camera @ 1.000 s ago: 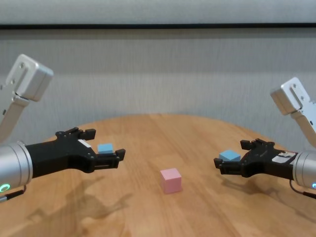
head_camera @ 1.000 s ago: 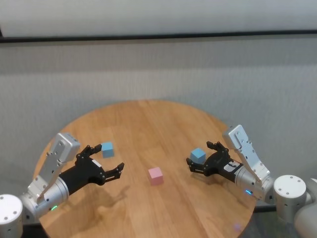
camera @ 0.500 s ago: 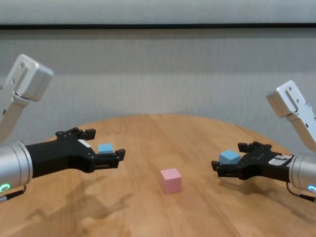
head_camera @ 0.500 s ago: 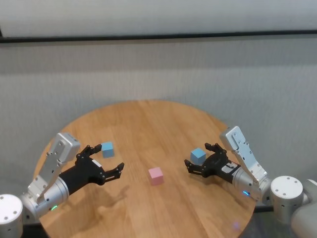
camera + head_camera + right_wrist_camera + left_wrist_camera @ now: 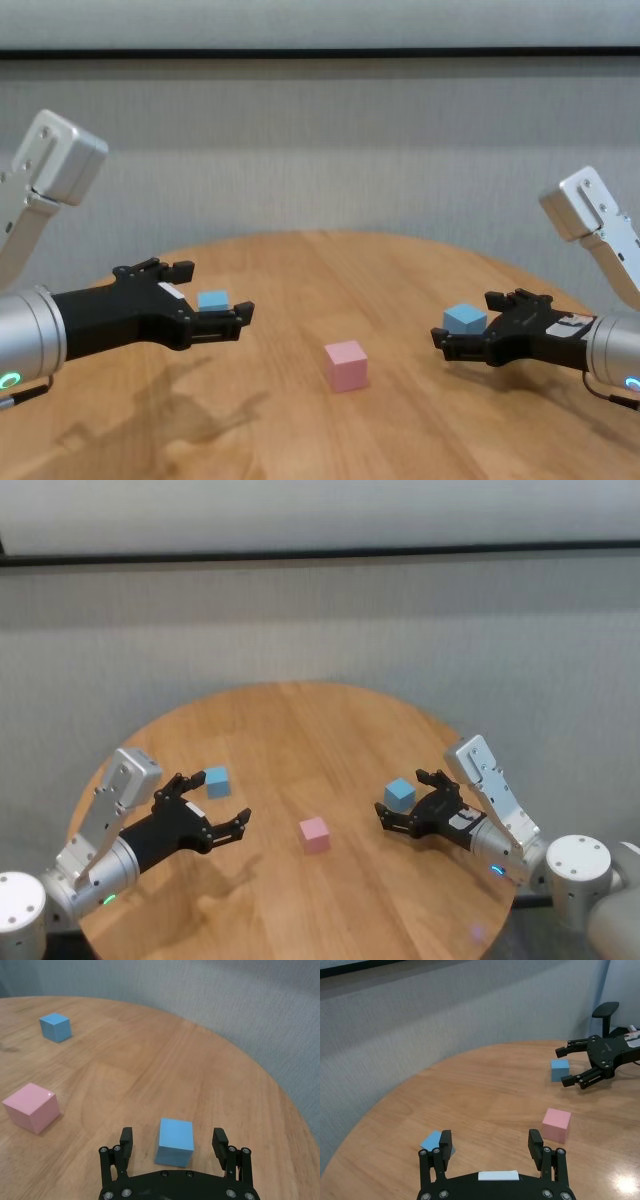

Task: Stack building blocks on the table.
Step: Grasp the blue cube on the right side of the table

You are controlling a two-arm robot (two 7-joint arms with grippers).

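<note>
Lying flat on the round table, 3 cubes sit apart: pink cube centre, left blue cube beside the wide-open left gripper, right blue cube between the wide-open right gripper fingers, untouched.

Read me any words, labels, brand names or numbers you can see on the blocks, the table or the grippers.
No readable text anywhere.
Left gripper: a blank white label on its body, nothing printed that shows.
Right gripper: a white label patch on its body, nothing readable on it.
Two blue blocks and the pink block: plain faces.
Table: wood grain only.
</note>
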